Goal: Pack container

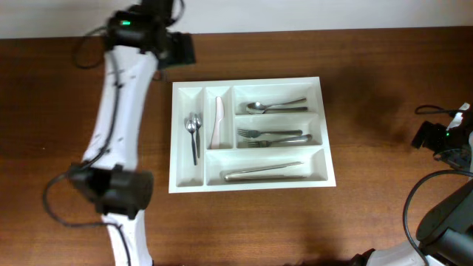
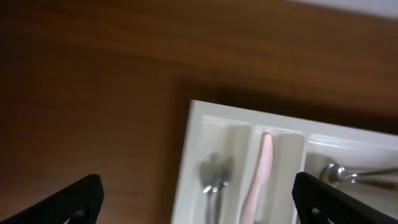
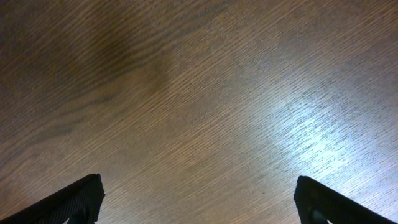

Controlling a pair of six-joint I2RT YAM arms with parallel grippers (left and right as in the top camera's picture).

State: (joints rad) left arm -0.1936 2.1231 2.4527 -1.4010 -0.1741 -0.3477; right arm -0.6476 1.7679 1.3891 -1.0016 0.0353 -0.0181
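Note:
The white container (image 1: 251,81) lies in the middle of the table, and cutlery fills its five compartments. Small spoons (image 1: 194,133) and a pink-handled knife (image 1: 218,122) occupy the two narrow ones. A spoon (image 1: 277,107), forks (image 1: 273,137) and knives (image 1: 264,172) lie in the wide ones. My left gripper (image 1: 181,50) hovers open off the container's far left corner (image 2: 199,124), holding nothing. The left wrist view shows the small spoons (image 2: 214,174) and the pink knife (image 2: 261,168) between its fingers (image 2: 81,199). My right gripper (image 3: 199,199) is open over bare wood at the right edge (image 1: 432,137).
The wooden table (image 1: 74,222) surrounds the container on all sides. My left arm (image 1: 118,125) stretches along the table's left side, close to the container's left wall. Cables (image 1: 436,111) trail near the right arm.

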